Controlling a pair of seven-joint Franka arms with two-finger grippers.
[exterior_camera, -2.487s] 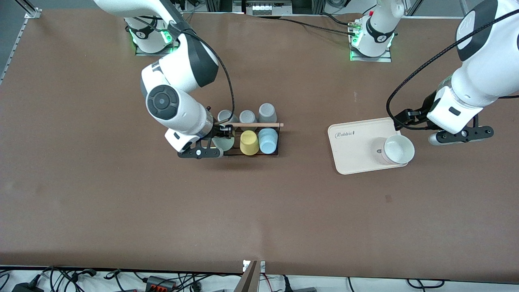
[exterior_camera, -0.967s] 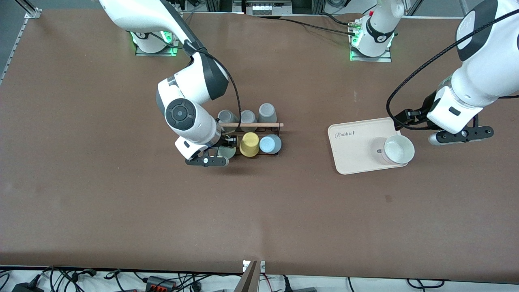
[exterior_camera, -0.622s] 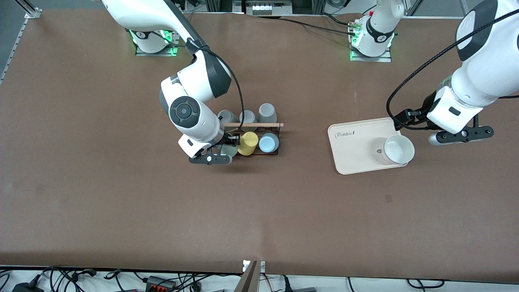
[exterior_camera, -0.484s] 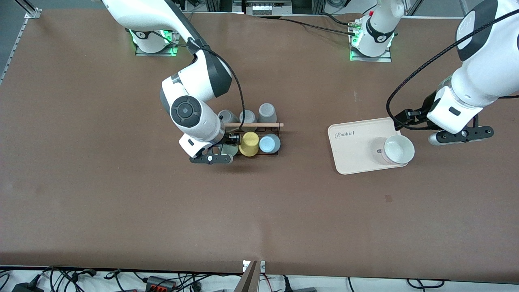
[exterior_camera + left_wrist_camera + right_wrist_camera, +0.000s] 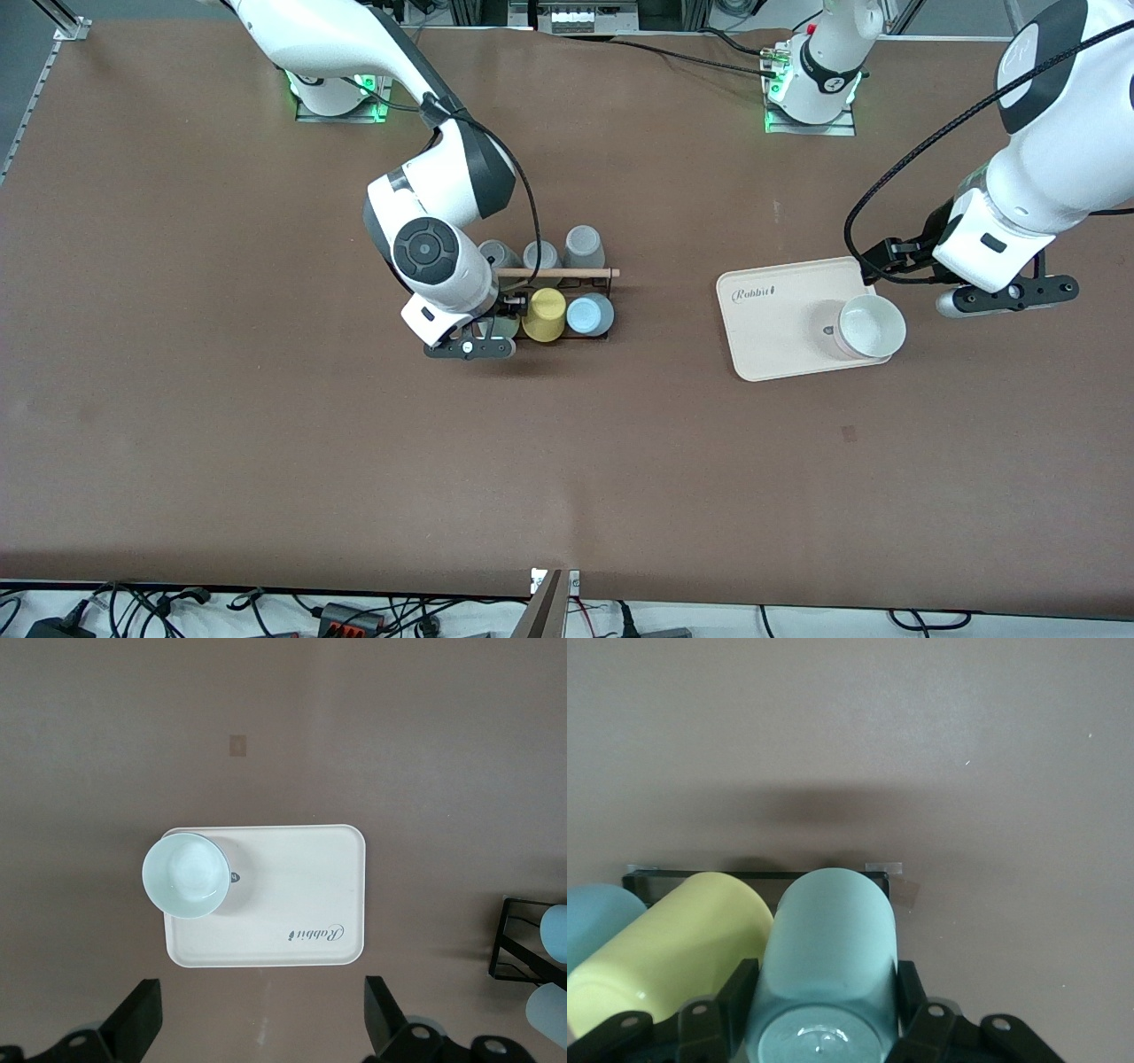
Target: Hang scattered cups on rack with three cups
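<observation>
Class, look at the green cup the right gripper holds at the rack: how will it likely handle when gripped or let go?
The green cup looks smooth and glossy, so probably slippery between the right gripper's fingers. It seems thin plastic, likely light. Being round and handleless, it could roll if dropped off the rack.

Table [image 5: 266,425]: brown, matt, smooth, paper- or laminate-like; exact material can't tell. Rack [image 5: 606,306]: thin black wire frame, metal by look, w/ light wooden rod [image 5: 556,273] across top, unvarnished, matt. Sage green cup [image 5: 826,948]: smooth plastic, satin, faint sheen at base. Yellow cup [image 5: 673,939] & light blue cup [image 5: 588,314]: same smooth matt plastic. Grey cups [image 5: 584,245]: matt plastic. Tray [image 5: 292,868]: beige, smooth, matt plastic w/ printed lettering. White cup [image 5: 186,873] on tray: smooth, slightly glossy inside. Arm shells: glossy white plastic, black joints.
</observation>
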